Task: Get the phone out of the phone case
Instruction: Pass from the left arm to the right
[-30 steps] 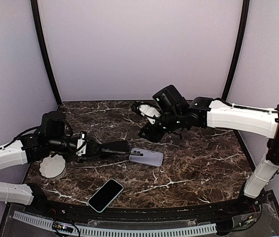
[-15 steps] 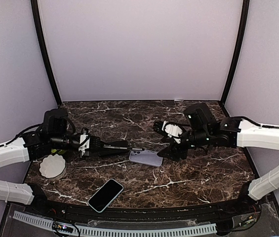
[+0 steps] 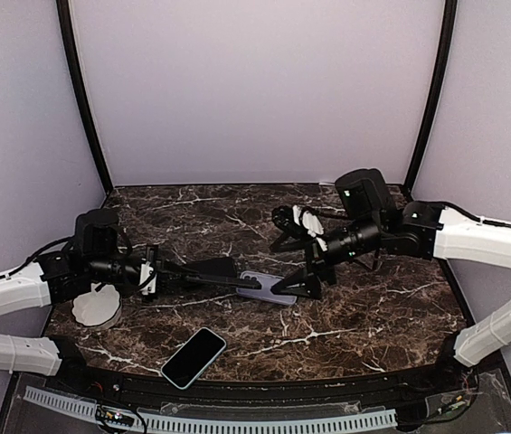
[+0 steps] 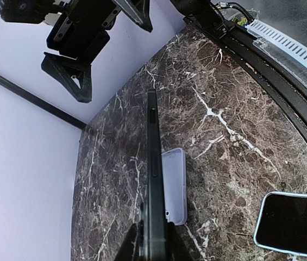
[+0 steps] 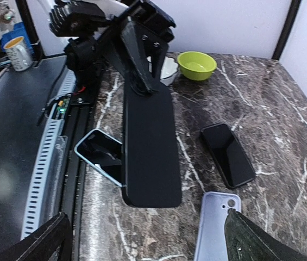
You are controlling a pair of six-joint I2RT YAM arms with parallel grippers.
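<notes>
Since half a second ago: right gripper [image 3: 284,264] has swung left and down toward the middle of the surface, and its jaws have spread wide apart. One finger now hangs high in the air, in the top view overlapping the right end of the lilac soft phone case [image 3: 257,289]; the other is raised behind it.

Left gripper [image 3: 178,269]: clamped together on one end of the thin black slab-shaped phone [image 5: 150,147]. Phone is out of the case, held on edge, long axis left–right in the top view. Its free end points at the right arm and reaches over the case's left end; contact there cannot be judged.

Case lies flat on the dark veined marble surface [image 3: 373,316], long axis likewise roughly left–right, camera cut-out at the end nearer the left arm.

Second phone in a pale blue case [image 3: 193,357] lies near the front edge, well apart.
</notes>
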